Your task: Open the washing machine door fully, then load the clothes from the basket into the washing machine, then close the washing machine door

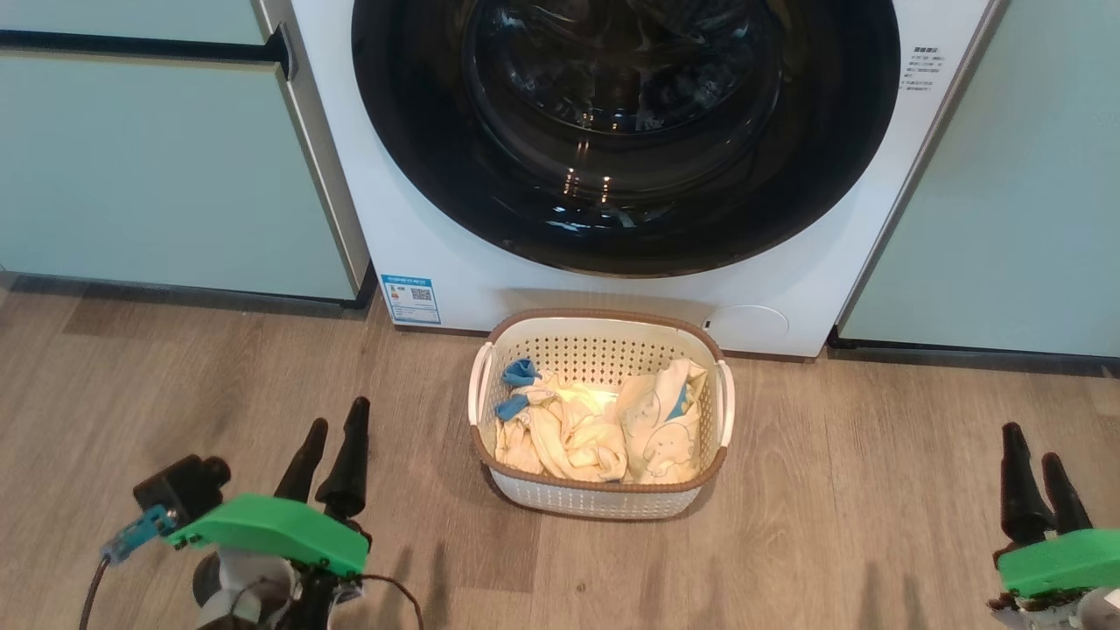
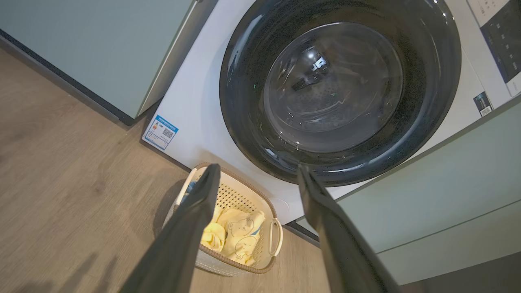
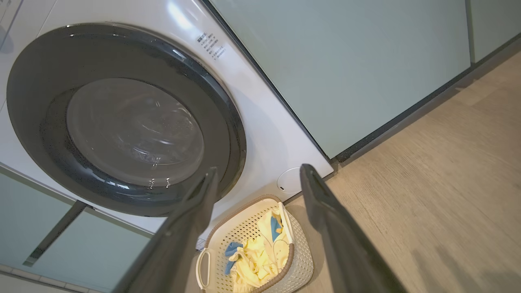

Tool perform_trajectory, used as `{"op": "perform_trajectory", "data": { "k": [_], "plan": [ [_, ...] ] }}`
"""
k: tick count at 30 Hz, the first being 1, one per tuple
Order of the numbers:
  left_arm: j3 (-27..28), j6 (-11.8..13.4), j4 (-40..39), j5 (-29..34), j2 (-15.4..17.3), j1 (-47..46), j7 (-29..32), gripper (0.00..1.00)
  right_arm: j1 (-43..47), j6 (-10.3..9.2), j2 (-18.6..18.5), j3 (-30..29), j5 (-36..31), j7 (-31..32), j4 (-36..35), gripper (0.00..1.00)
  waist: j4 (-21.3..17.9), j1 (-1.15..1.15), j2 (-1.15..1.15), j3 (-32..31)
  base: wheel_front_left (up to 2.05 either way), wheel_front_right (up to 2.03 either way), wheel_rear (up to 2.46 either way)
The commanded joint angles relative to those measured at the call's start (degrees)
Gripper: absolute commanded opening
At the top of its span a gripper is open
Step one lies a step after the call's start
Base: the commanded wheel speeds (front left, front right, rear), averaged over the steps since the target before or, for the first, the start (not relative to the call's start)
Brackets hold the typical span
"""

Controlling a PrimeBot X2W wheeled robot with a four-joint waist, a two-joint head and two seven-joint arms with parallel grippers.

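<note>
Pale green cabinets (image 1: 157, 166), two of them, flank the one white washing machine (image 1: 420, 236), and in the head view its glossy black door (image 1: 411, 149) sits shut across the drum. One blue energy label (image 1: 410, 300) and one round service flap (image 1: 748, 325) mark the front low down. Right against the machine's foot, under the door, the single basket (image 1: 604, 317) stands on the wood floor (image 1: 175, 394). It has two white handles (image 1: 479, 385) and a small heap of yellow clothes (image 1: 569, 433) inside; how many garments, I cannot tell. The left gripper (image 1: 338, 416) hangs near the basket's left side without touching it, while the right gripper (image 1: 1032, 442) is well apart to the right. Looking along the left wrist, both dark fingers (image 2: 195, 211) are spread wide. The basket lies low beyond them, partly behind one finger, and the door looms above their tips, with a dark control panel (image 2: 508, 44) at the corner. Along the right wrist the fingers likewise stand wide apart, the basket shows between them at the bottom edge, and the shut door lies up and to one side.
</note>
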Motion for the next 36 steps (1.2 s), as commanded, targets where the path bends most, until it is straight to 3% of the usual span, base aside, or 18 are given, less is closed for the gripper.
{"op": "perform_trajectory", "data": {
  "k": [1,18,36],
  "plan": [
    [0.7,0.0,-2.3,1.8,0.8,-2.9,-0.6,1.0,-3.2,-0.09,-0.8,0.3,-2.1,-1.1,-2.0,1.0,0.0,0.0,0.0,0.0,0.0,0.0,0.0],
    [-0.7,0.4,-2.9,15.6,1.4,-2.8,-3.5,1.0,-3.6,-0.12,-0.6,1.4,-21.6,-3.9,-3.2,1.0,0.0,0.0,0.0,-0.1,0.0,0.0,0.0],
    [-1.3,0.8,-1.5,26.9,1.5,-3.4,-6.3,1.0,-3.9,-0.14,-0.3,2.8,-35.8,-6.8,-4.3,1.0,0.1,0.0,0.0,0.1,0.0,0.0,0.0]
  ]
}}
